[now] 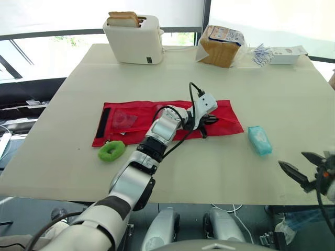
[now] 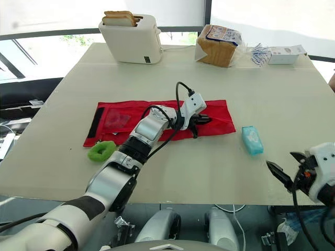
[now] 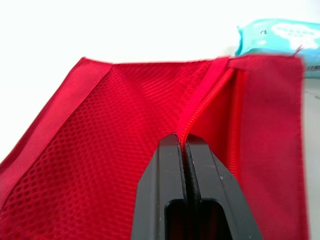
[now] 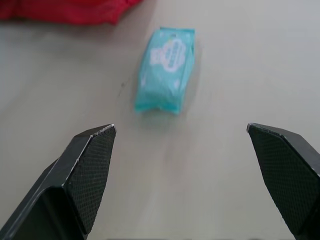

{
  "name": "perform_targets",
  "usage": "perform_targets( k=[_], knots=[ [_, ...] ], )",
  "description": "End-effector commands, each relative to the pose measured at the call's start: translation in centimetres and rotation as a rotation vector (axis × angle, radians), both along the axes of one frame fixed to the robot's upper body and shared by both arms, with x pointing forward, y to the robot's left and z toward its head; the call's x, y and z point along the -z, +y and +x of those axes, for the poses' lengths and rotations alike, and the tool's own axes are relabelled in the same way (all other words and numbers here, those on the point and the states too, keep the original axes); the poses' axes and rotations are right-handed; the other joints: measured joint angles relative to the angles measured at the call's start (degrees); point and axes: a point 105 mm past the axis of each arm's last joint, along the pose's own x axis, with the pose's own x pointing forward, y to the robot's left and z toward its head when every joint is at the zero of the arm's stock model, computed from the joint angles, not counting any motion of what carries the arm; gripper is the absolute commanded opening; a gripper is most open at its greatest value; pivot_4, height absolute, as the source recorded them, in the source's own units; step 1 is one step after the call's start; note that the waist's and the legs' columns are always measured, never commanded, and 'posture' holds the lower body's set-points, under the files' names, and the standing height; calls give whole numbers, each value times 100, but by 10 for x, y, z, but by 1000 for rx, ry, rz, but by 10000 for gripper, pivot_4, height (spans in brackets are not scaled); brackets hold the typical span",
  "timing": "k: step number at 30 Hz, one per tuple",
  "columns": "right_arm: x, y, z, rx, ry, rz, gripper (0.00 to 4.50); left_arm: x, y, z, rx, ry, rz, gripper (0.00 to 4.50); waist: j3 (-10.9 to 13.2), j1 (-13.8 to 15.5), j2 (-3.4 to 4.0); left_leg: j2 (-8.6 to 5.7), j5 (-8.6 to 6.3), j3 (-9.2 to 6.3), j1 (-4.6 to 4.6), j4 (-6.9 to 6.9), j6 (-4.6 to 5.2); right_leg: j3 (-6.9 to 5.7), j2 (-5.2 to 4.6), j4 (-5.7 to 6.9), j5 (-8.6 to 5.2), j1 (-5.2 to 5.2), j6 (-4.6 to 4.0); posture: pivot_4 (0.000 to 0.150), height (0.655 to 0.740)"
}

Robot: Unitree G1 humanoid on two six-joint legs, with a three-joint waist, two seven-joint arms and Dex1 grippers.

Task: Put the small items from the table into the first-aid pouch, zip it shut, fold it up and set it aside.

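- One green ring (image 1: 111, 150) lies on the tabletop (image 1: 57, 157), touching or nearly touching the near left corner of the red pouch (image 1: 136, 112).
- One white toaster (image 1: 134, 42) stands well beyond the red pouch's left half, at the far side of the tabletop, with two slices of toast (image 1: 124, 19) sticking out of the top.
- One red pouch lies opened flat in the middle of the tabletop. It has one black strip (image 1: 105, 121) across its left end and a clear pocket (image 1: 124, 119) just right of that strip.
- The left tool (image 1: 208, 121) rests on the red pouch's right half. Its two black fingers (image 3: 170, 190) are pressed together, pinching the pouch's mesh fabric right at the zip line (image 3: 200, 107).
- One bag of sliced bread (image 1: 221, 46) stands well beyond the red pouch's right end.
- The bread bag's blue-and-white gathered end lies right of the bread, far behind the pouch.
- One teal packet (image 1: 260, 140) lies flat just right of the red pouch's right end, apart from it.
- One white box (image 1: 287, 54) sits beside the bag's gathered end, at the far right behind the pouch.
- The right tool (image 1: 302, 166) hangs near the tabletop's near edge, well right of the red pouch. Its two fingers (image 4: 90, 170) are spread wide and grip nothing, and the teal packet lies ahead of them.
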Motion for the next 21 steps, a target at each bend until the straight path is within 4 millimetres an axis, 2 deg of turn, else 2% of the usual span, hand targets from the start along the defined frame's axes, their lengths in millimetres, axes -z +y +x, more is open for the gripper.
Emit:
perform_targets(
  k=[1, 4, 7, 10, 11, 12, 17, 18, 21],
  knots=[
    [18, 5, 18, 43, 22, -20, 45000, -8, -3, 1, 6, -39, -18, 308, 1, 12, -2, 0, 1, -2, 0, -2, -3, -2, 0, -1, -1, 2, 1, 1500, 7400],
    [28, 7, 42, 120, 25, 0, 45000, -8, -6, 0, 9, -50, -13, 308, -1, 12, 3, -2, 2, 4, 0, 0, -4, 6, -1, -2, 0, 1, 1, 1500, 7400],
    [38, 5, 58, 184, 47, -25, 45000, -10, -8, -1, 7, -55, -18, 308, -2, 20, 6, -4, 2, 8, 2, 1, -4, 10, -5, 1, 0, 0, 2, 1500, 7400],
    [43, 11, 60, 186, 63, -5, 35779, -12, -7, -1, -3, -56, -25, 0, -3, 10, 8, -5, 2, 7, 2, 0, -4, 10, -5, 2, 0, -1, 2, 1500, 7400],
    [41, 12, 59, 186, 53, 9, 31650, -12, -6, -1, -8, -51, -31, 0, -3, 9, 8, -4, 2, 6, 2, 0, -4, 10, -4, 2, 0, -1, 2, 1500, 7400],
    [39, 13, 58, 183, 44, 17, 25255, -13, -6, 0, -13, -46, -36, 0, -3, 7, 8, -4, 2, 6, 2, 0, -4, 10, -4, 2, 0, -1, 2, 1500, 7400],
    [18, 18, 44, 128, -37, -16, 4467, -13, -5, -1, -8, -36, -41, 0, -3, 3, 8, -4, 2, 5, 2, 0, -3, 9, -3, 3, 0, -1, 3, 1500, 7400],
    [13, 20, 39, 114, -56, -19, 2902, -13, -5, -1, -6, -35, -41, 0, -3, 9, 9, -4, 2, 5, 2, 0, -3, 10, -2, 2, 0, -1, 3, 1500, 7400],
    [3, 24, 23, 82, -76, -20, 2896, -14, -7, -2, -1, -30, -45, 0, -3, 0, 9, -4, 1, 7, 2, 0, -2, 12, -1, 2, -1, 0, 4, 1500, 7400]
  ],
)
